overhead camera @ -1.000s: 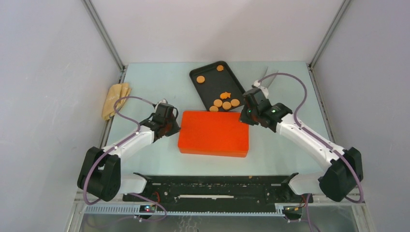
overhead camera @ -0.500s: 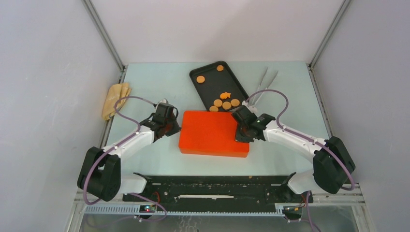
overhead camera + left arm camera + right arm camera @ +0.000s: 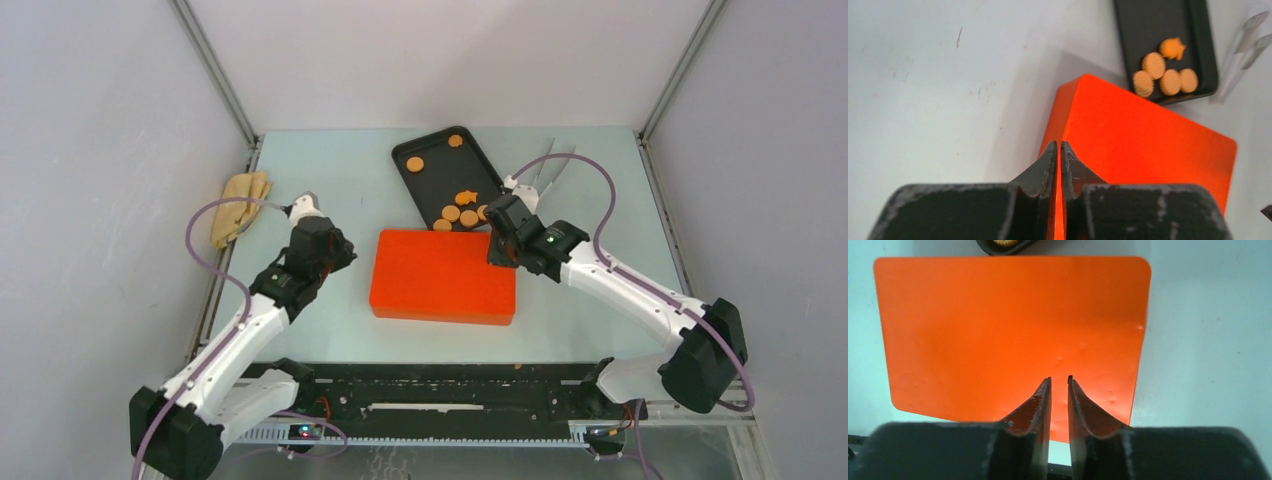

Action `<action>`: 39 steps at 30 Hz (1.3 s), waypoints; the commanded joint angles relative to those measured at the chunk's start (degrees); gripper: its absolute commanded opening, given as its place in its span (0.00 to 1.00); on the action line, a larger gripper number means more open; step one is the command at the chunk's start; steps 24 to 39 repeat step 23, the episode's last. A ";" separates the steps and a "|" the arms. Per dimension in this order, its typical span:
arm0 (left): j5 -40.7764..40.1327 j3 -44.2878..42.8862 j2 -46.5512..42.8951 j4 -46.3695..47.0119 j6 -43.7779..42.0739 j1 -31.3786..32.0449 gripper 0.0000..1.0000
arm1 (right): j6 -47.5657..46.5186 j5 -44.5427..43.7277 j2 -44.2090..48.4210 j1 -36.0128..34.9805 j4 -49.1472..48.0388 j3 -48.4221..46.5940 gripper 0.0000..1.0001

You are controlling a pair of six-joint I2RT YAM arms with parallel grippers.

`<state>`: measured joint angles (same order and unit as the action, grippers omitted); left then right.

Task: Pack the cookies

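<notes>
Your two arms are flanking a flat orange rectangular plastic box [image 3: 443,276] that is lying lid-up at the middle of the desk [image 3: 340,170]. The round orange cookies [image 3: 462,213] are sitting on a black rectangular tray [image 3: 437,160] toward the desk's far edge, most of them bunched at the tray's near end just beyond the box, two more lying apart at its far end.

Your left end effector [image 3: 1058,150] is hanging clenched on nothing, fingers pressed together, just off the box's left edge. Your right end effector [image 3: 1059,385] is hovering over the box's far right corner with its fingers nearly closed, a thin gap showing and nothing between them.

With the box lying closed and cookies on the tray, the scene fits either a box awaiting opening or one shut over a partial load; the pictures are not settling which.

A pair of clear plastic tongs [image 3: 548,172] is lying right of the tray, a tan crumpled cloth [image 3: 240,204] at the desk's left edge. No brand, label or writing is showing.
</notes>
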<state>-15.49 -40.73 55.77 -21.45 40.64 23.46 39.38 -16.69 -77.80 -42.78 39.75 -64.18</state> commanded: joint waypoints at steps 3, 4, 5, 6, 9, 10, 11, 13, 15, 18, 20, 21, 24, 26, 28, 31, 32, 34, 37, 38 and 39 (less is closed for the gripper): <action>-2.75 1.63 -6.76 4.26 -3.53 1.28 0.11 | -3.45 -5.43 2.26 0.00 -0.36 -1.87 0.31; -2.64 1.75 -6.82 4.45 -3.55 1.32 0.11 | -3.47 -5.91 2.15 -0.02 -0.18 -1.96 0.33; -2.46 1.81 -6.69 4.53 -3.52 1.39 0.10 | -3.50 -6.44 2.01 -0.02 -0.02 -1.85 0.34; -2.23 1.75 -6.38 4.51 -3.63 1.41 0.08 | -3.52 -6.79 1.96 -0.11 0.12 -1.84 0.36; -1.55 1.54 -5.32 4.51 -3.66 1.49 0.05 | -3.94 -7.09 2.11 -0.33 -0.25 -1.87 0.40; -1.45 1.53 -5.12 4.69 -3.72 1.54 0.04 | -4.13 -6.97 2.17 -0.29 -0.40 -1.83 0.40; -1.33 1.53 -5.00 4.75 -3.73 1.50 0.04 | -4.06 -7.03 2.24 -0.28 -0.50 -1.82 0.40; -1.38 1.41 -4.97 4.78 -3.71 1.55 0.04 | -4.28 -6.92 2.26 -0.19 -0.54 -1.87 0.40; -1.42 1.36 -5.10 4.82 -3.88 1.59 0.03 | -4.25 -6.75 2.09 -0.11 -0.29 -1.87 0.40; -1.54 1.40 -5.10 4.84 -4.07 1.59 0.03 | -4.69 -6.75 1.26 -0.07 0.13 -1.82 0.41; -1.49 1.44 -5.06 4.84 -4.08 1.59 0.03 | -4.33 -6.99 1.12 -0.15 0.13 -1.69 0.42; -1.48 1.44 -5.06 4.80 -4.00 1.59 0.02 | -4.33 -6.76 1.53 -0.19 -0.46 -1.20 0.43; -1.48 1.53 -5.20 4.84 -3.99 1.59 0.04 | -3.83 -6.90 2.71 -0.19 -0.97 -0.30 0.56; -1.48 1.53 -5.20 4.84 -3.99 1.59 0.04 | -3.83 -6.90 2.71 -0.19 -0.97 -0.30 0.56; -1.48 1.53 -5.20 4.84 -3.99 1.59 0.04 | -3.83 -6.90 2.71 -0.19 -0.97 -0.30 0.56; -1.48 1.53 -5.20 4.84 -3.99 1.59 0.04 | -3.83 -6.90 2.71 -0.19 -0.97 -0.30 0.56; -1.48 1.53 -5.20 4.84 -3.99 1.59 0.04 | -3.83 -6.90 2.71 -0.19 -0.97 -0.30 0.56; -1.48 1.53 -5.20 4.84 -3.99 1.59 0.04 | -3.83 -6.90 2.71 -0.19 -0.97 -0.30 0.56; -1.48 1.53 -5.20 4.84 -3.99 1.59 0.04 | -3.83 -6.90 2.71 -0.19 -0.97 -0.30 0.56; -1.48 1.53 -5.20 4.84 -3.99 1.59 0.04 | -3.83 -6.90 2.71 -0.19 -0.97 -0.30 0.56; -1.48 1.53 -5.20 4.84 -3.99 1.59 0.04 | -3.83 -6.90 2.71 -0.19 -0.97 -0.30 0.56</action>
